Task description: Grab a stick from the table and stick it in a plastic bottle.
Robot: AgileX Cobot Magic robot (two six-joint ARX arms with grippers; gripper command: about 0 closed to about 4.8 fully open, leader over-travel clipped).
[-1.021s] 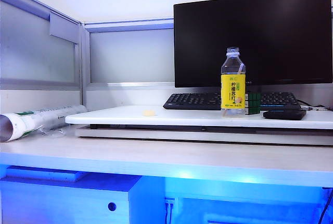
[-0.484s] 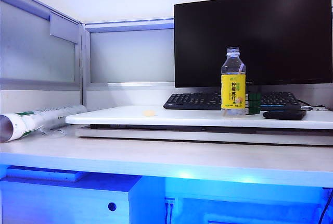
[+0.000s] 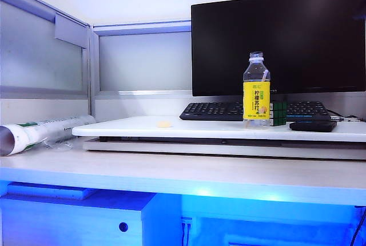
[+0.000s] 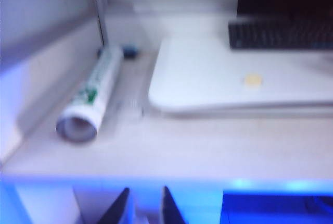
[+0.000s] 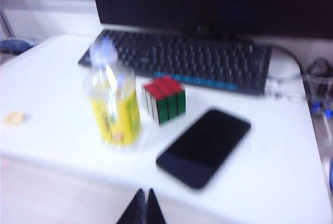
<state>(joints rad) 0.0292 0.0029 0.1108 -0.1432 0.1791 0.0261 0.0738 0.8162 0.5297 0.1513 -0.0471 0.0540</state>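
While right gripper closed, empty, plastic bottle stands beyond, stick inside.

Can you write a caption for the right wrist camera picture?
Shut right claw hangs above plastic bottle, puzzle cube and phone.

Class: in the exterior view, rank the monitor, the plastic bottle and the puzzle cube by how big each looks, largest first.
1. monitor
2. plastic bottle
3. puzzle cube, partly hidden behind the bottle, yet clearly smallest
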